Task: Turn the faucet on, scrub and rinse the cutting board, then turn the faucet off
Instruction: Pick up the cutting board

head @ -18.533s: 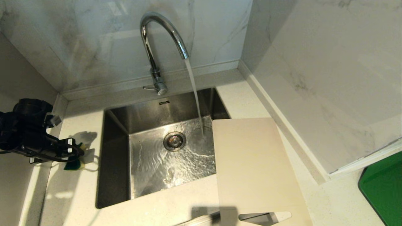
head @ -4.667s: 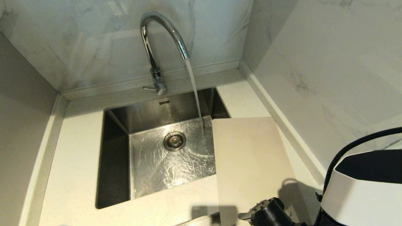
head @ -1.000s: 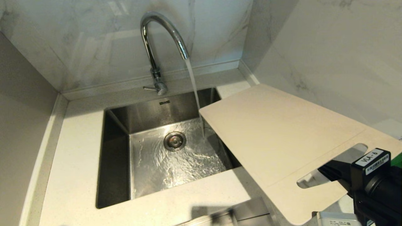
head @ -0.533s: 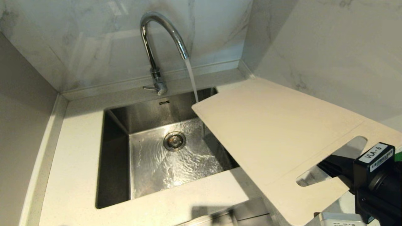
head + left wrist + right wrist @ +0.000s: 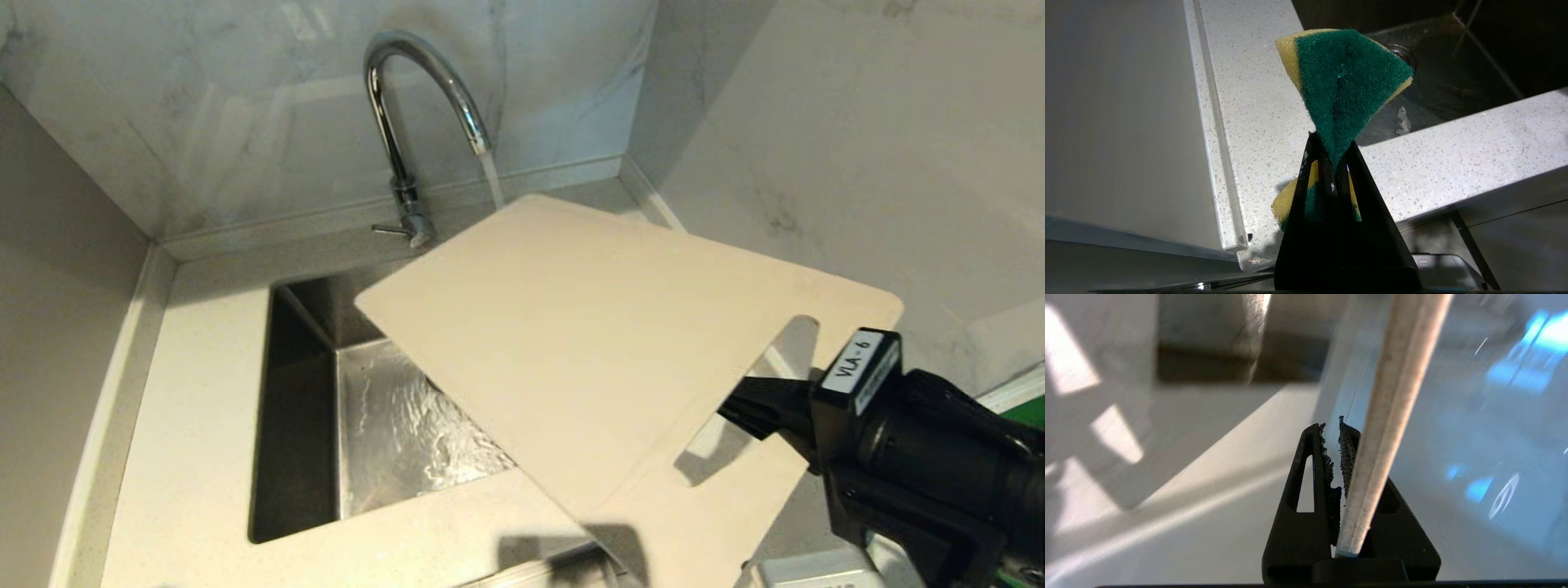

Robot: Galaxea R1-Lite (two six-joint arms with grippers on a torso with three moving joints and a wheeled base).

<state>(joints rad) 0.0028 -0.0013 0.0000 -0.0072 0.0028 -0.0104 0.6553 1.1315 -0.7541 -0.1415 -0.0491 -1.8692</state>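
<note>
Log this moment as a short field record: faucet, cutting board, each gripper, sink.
faucet: the faucet is running; its stream disappears behind the board's far edge
cutting board: the cutting board is lifted off the counter, tilted over the sink, slot handle toward the right gripper
right gripper: the right gripper has its jaws shut on the board's edge by the handle slot
left gripper: the left gripper is outside the head view, jaws shut on a green and yellow sponge
sink: the sink is wet, partly covered by the board

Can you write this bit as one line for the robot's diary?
right hand: holds cutting board over sink | left hand: holds sponge | faucet: running
</note>
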